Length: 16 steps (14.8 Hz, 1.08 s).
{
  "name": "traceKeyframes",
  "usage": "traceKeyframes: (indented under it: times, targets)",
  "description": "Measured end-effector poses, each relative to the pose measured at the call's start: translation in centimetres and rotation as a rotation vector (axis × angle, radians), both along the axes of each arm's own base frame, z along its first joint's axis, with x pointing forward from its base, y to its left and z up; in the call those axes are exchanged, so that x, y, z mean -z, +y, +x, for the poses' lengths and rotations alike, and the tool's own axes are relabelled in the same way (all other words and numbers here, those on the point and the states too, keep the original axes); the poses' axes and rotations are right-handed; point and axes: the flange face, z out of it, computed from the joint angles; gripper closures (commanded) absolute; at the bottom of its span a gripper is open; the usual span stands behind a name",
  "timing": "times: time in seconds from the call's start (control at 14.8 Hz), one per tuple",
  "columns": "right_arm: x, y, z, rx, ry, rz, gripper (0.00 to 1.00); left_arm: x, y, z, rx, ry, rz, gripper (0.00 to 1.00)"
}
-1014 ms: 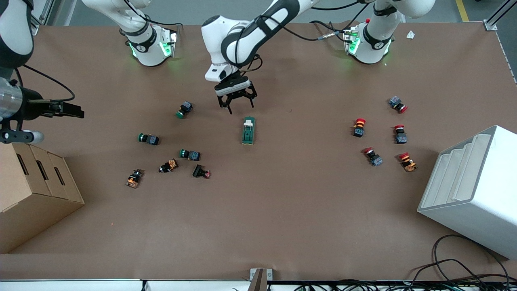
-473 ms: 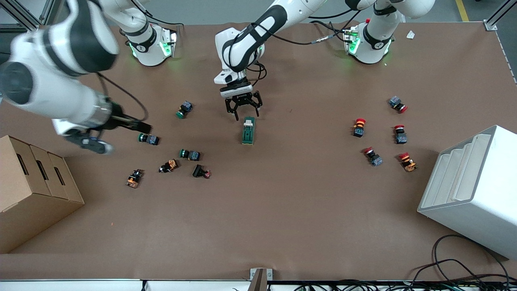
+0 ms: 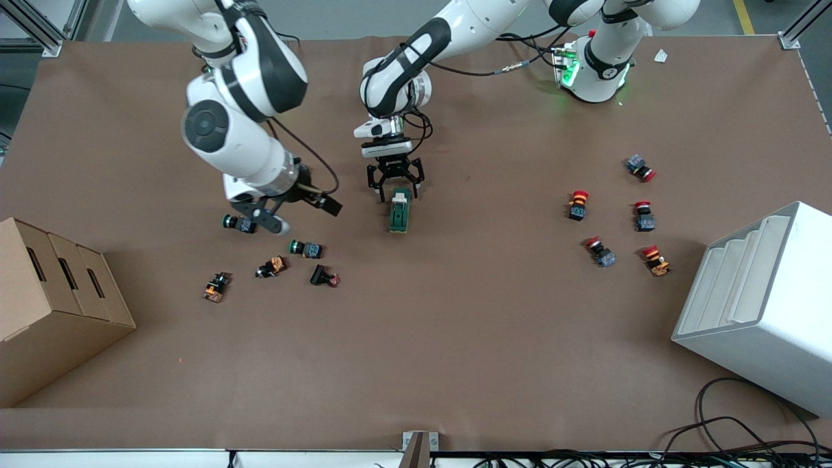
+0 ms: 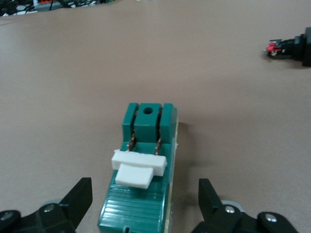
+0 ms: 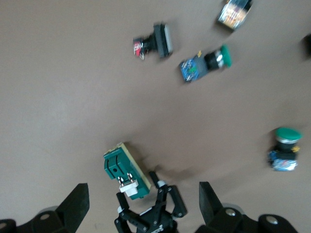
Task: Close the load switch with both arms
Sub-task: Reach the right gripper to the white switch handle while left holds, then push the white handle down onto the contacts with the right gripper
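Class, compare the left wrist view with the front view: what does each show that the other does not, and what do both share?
Only the left wrist view shows the load switch's two brass contacts and the round hole in its green end. Only the front view shows the right gripper over the table near the green push-buttons, the red push-buttons, the cardboard box and the white rack. Both show the open left gripper straddling the switch's white lever end.

brown table [image 3: 455, 338] | cardboard box [image 3: 52, 305] | white stepped bin [image 3: 760, 305] | cables [image 3: 728, 422] at edge
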Motion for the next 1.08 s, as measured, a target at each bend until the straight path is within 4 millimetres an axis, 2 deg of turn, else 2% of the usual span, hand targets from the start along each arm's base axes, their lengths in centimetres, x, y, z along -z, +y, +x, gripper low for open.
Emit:
traceKeyframes:
  times: [0.14, 0.41, 0.61, 0.81, 1.08]
  targets:
    - [3.7, 2.2, -2.0, 0.022, -0.009, 0.008, 0.00, 0.8, 0.1, 0.2, 0.036, -0.038, -0.006, 0.03]
    - [10.8, 8.1, -5.2, 0.124, -0.062, -0.009, 0.00, 1.4, 0.4, 0.9, 0.053, -0.088, -0.043, 0.03]
    - [14.8, 10.4, -6.3, 0.182, -0.101, -0.011, 0.00, 2.3, 1.1, 0.6, 0.066, -0.122, -0.078, 0.03]
    - [16.9, 12.0, -6.6, 0.201, -0.107, -0.009, 0.00, 3.0, 1.8, 0.2, 0.085, -0.164, -0.116, 0.03]
    - [17.1, 13.3, -6.6, 0.230, -0.093, 0.018, 0.00, 3.2, 2.0, 0.1, 0.092, -0.175, -0.108, 0.03]
